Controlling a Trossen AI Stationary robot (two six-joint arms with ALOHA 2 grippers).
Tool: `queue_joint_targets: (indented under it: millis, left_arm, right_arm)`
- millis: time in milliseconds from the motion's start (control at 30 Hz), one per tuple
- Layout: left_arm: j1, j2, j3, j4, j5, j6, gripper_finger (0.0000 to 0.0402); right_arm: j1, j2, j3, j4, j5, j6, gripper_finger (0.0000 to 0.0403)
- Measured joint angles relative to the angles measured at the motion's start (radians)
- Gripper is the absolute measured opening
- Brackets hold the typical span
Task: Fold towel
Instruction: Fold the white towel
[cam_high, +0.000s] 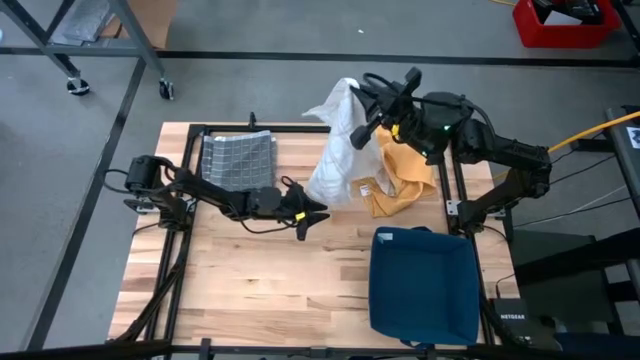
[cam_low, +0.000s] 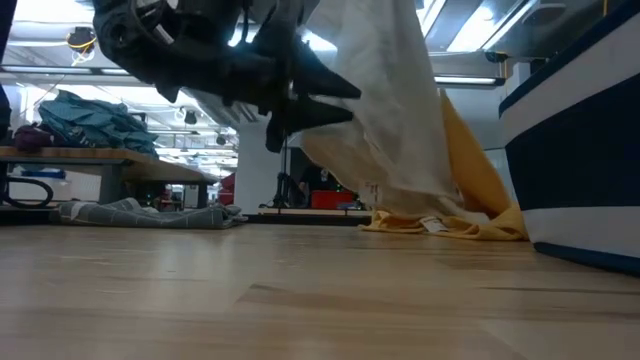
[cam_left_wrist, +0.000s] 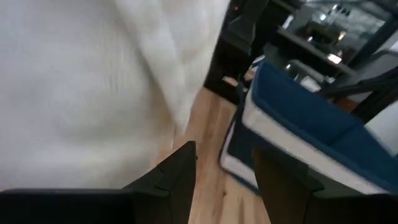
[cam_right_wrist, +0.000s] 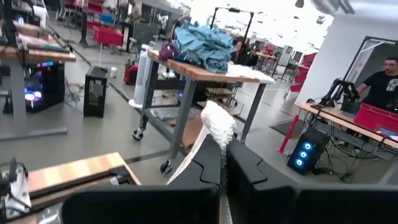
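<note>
Overhead view, left to right. A grey towel (cam_high: 238, 160) lies flat at the upper left of the table (cam_high: 250, 280). The left gripper (cam_high: 312, 212) sits at frame centre, its jaws parted and empty, with the tips just beside the lower edge of the white towel (cam_high: 335, 150). The white towel hangs in a long drape from upper centre down towards the tabletop. Its top corner is pinched in the closed right gripper (cam_high: 362, 108) at upper centre-right, and the right wrist view shows a tuft of cloth (cam_right_wrist: 217, 124) bunched above the closed fingers. A yellow cloth (cam_high: 395, 180) is heaped just right of the white towel, touching it. A blue bin (cam_high: 425, 285) stands at lower right.

The low view shows the white towel (cam_low: 385, 120) falling in loose folds, its lowest part reaching down to the yellow cloth.

Handling, as a judgement: the towel appears light, limp and non-slippery, so it will sag and twist from a single hold. A second grip belongs on a free lower corner or along the hem, near the left gripper, to spread the cloth before folding.
</note>
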Motion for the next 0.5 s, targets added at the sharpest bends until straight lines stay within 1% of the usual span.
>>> queue_joint_targets:
  millis: [167, 333, 400, 500]
  left_arm:
    - [0.0, 0.029, 0.0, 0.001, -0.041, 0.123, 0.0148]
    - [0.0, 0.059, 0.0, 0.013, -0.122, 0.228, 0.0148]
    - [0.0, 0.078, 0.0, 0.023, -0.152, 0.259, 0.0148]
    - [0.0, 0.115, 0.001, 0.062, -0.172, 0.264, 0.0148]
  right_arm:
    - [0.003, 0.0, 0.0, 0.053, -0.005, -0.031, 0.0006]
    - [0.003, 0.0, 0.0, 0.05, -0.013, -0.03, 0.0005]
    - [0.003, 0.0, 0.0, 0.056, -0.025, -0.03, 0.0005]
    - [0.003, 0.0, 0.0, 0.082, -0.032, -0.03, 0.0006]
